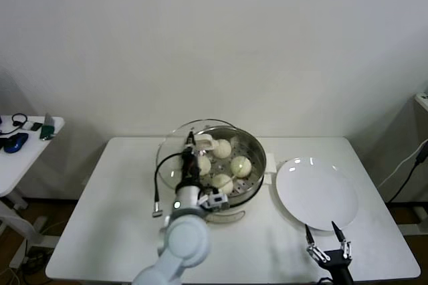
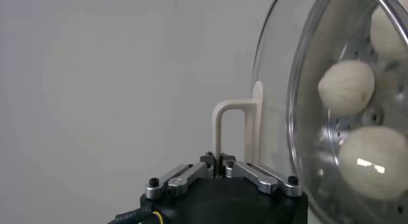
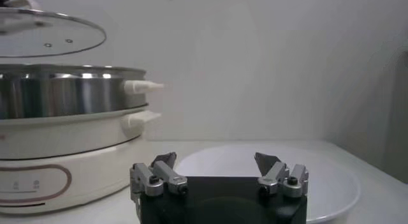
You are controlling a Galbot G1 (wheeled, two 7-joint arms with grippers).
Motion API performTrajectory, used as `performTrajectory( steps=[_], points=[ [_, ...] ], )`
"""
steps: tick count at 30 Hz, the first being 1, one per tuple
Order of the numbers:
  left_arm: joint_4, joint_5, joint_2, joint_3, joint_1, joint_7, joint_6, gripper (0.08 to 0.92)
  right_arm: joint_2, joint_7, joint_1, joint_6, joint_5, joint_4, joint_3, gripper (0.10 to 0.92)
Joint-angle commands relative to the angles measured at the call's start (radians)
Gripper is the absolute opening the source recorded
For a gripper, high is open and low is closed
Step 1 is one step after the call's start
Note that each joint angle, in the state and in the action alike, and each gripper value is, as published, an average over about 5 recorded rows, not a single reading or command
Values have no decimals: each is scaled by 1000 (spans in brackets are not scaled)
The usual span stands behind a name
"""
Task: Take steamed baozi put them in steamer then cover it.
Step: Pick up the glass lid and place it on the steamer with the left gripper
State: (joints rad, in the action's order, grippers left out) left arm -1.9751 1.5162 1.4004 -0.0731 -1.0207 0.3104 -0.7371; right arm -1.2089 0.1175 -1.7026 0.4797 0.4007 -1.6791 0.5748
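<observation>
Gripping the cream-white handle of the cover (image 1: 175,154), your left end effector (image 2: 220,163) is clamped on it and holds the glass lid just above the steamer (image 1: 256,153), offset toward 9 o'clock. Four steamed baozi (image 1: 241,164) sit inside the basket. Your right end effector (image 3: 217,168) waits spread apart at 5 o'clock on the bench (image 1: 120,184), beside the white plate (image 1: 316,191).
</observation>
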Motion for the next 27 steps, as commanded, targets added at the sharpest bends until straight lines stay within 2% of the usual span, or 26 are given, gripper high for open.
performTrajectory(
  steps=[1,13,27],
  points=[
    [141,133,177,-72,31,4,-24,144,6,-1,5,1,11,14,1,823],
    [265,185,241,-61,32,-33,-11,144,6,-1,3,12,13,27,0,823],
    [304,182,216,-48,36,-64,2,144,4,0,6,24,20,32,2,823]
  ],
)
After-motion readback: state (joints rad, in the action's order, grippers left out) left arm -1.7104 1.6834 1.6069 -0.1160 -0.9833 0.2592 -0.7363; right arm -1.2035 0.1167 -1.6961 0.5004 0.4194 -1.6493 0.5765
